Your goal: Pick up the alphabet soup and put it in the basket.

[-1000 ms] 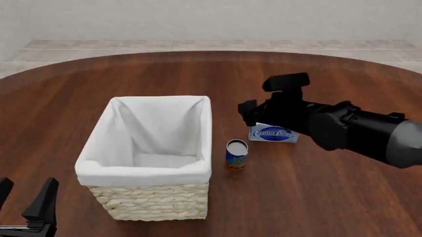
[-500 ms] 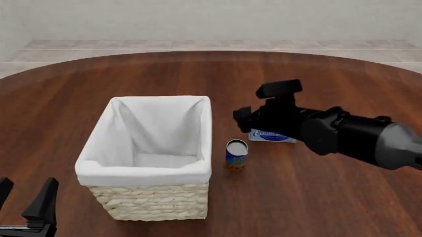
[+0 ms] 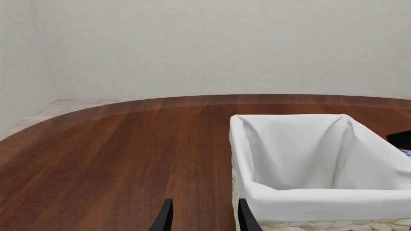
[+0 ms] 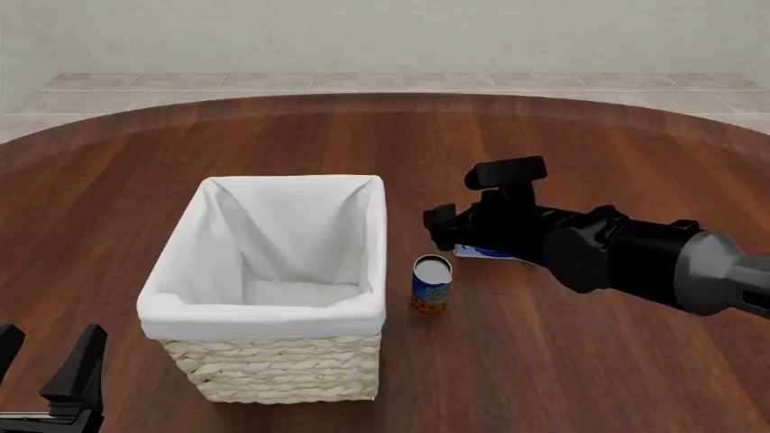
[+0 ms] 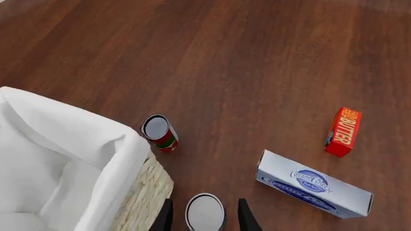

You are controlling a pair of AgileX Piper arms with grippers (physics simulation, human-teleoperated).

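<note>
The alphabet soup [image 4: 432,282] is a small blue can with a pale top, upright on the table just right of the basket [image 4: 259,316]. My right gripper [image 4: 441,229] hangs open above and slightly behind it. In the right wrist view the can's top [image 5: 205,212] shows between the two fingers of that gripper [image 5: 204,204], which is not touching it. The straw basket [image 3: 321,202], lined with white cloth [image 5: 122,159], holds nothing. My left gripper [image 4: 46,354] sits open at the near left corner, its fingers [image 3: 164,219] apart beside the basket.
A blue-and-white cream cheese box [image 5: 311,185] lies behind the soup, mostly covered by the right arm [image 4: 601,253] in the front view. A red-and-green can [image 5: 159,132] stands near the basket's far corner. An orange-red butter box [image 5: 342,131] lies farther off.
The right arm has lowered and shifted left toward the soup can, covering more of the cream cheese box. The left arm, can and basket have not moved.
</note>
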